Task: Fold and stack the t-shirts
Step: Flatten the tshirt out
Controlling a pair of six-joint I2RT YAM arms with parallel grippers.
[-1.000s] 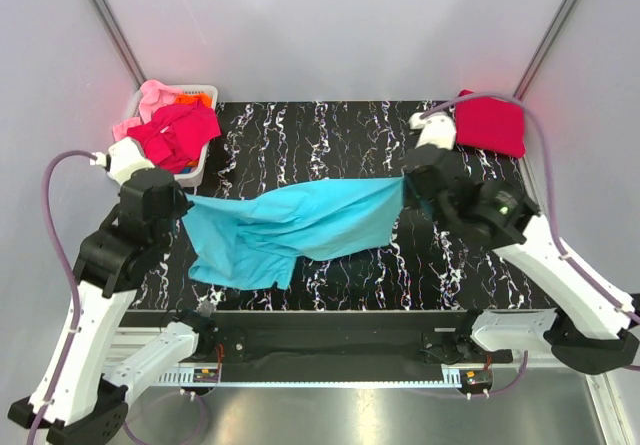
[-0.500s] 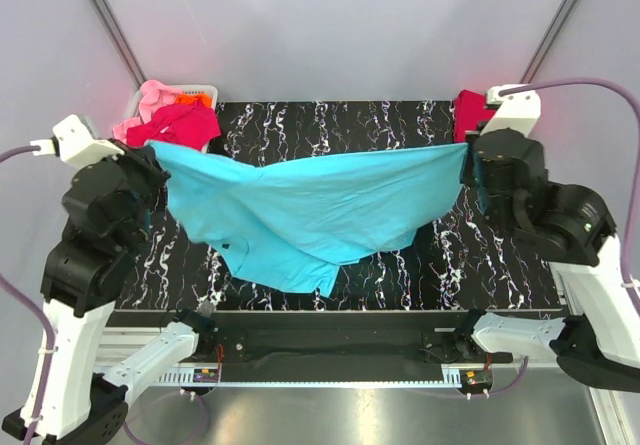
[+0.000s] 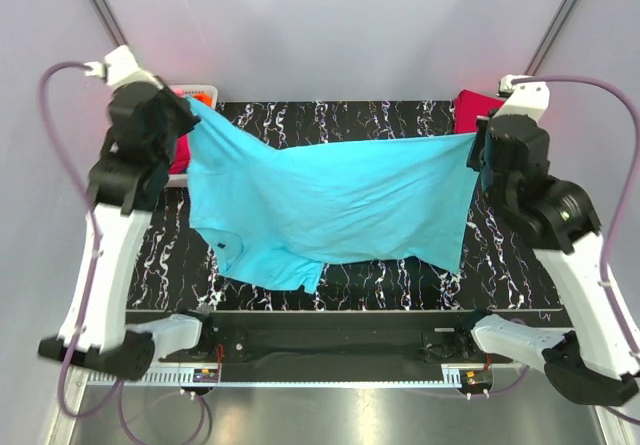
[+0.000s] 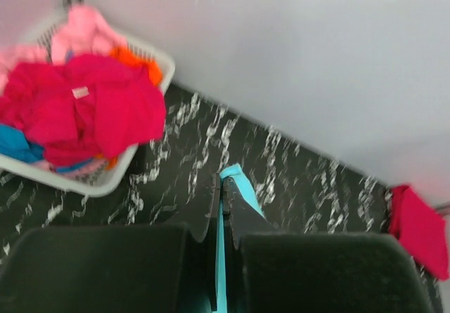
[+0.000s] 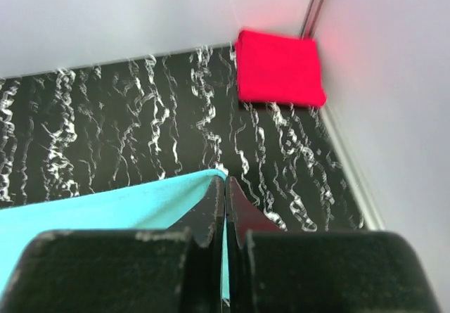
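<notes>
A turquoise t-shirt (image 3: 330,205) hangs spread in the air between both arms, above the black marbled table (image 3: 330,125). My left gripper (image 3: 185,105) is shut on its upper left corner, and turquoise cloth (image 4: 223,257) shows pinched between the jaws in the left wrist view. My right gripper (image 3: 474,141) is shut on the upper right corner, with cloth (image 5: 105,211) trailing left from the jaws (image 5: 225,186). A folded crimson t-shirt (image 5: 278,68) lies at the table's far right corner. More t-shirts (image 4: 77,109), red, pink, orange and blue, fill the basket.
The white slotted basket (image 4: 105,179) stands at the far left corner of the table, mostly hidden behind the left arm in the top view. Grey walls close in the back and both sides.
Both arms have lifted and moved back, the right one also swinging outward, stretching the turquoise t-shirt from a bunched strip into a wide hanging sheet. The left gripper rose up over the basket.
</notes>
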